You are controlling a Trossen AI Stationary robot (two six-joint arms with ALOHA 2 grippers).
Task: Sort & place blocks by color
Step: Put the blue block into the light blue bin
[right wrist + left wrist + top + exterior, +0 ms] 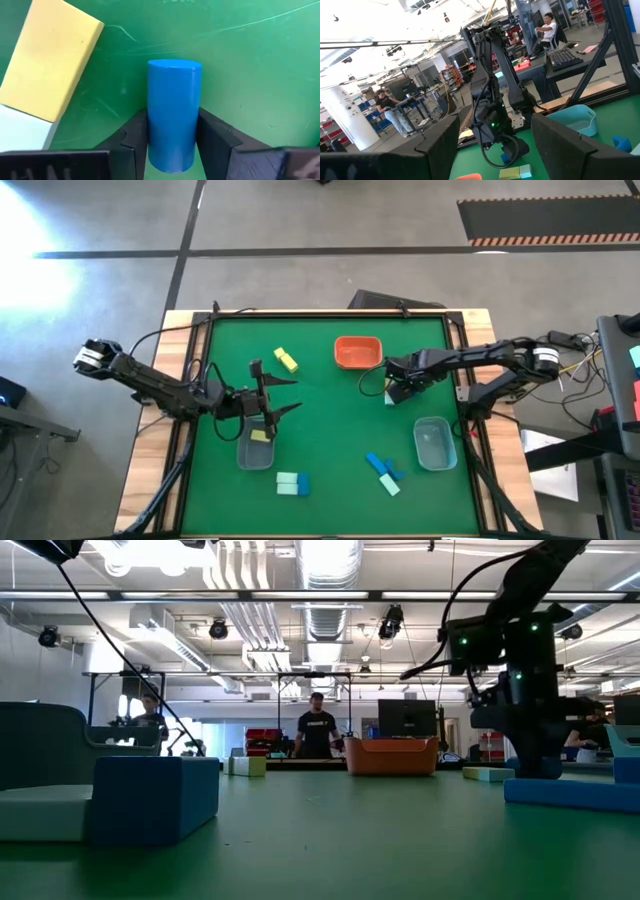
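The right gripper [172, 142] is low over the green worktop [330, 430], just beside the orange plastic tray [357, 351], and pinches a blue cylinder on its side between its two dark fingers [132, 135], which press against the cylinder's sides. Next to that cylinder lie a yellow rectangular brick [47, 67] and a pale mint brick [22, 132], touching end to end.

The left gripper [280, 395] hangs above the middle-left of the worktop with its fingers spread and nothing between them, just over a clear grey bin [256, 450] that holds one yellow block [260, 436].

Other blocks are scattered about: a yellow pair [286, 360] left of the orange tray, a mint and blue pair [292, 483] near the front edge, and a cluster of blue and mint bricks [383, 471] beside a second clear bin [434, 443] on the right
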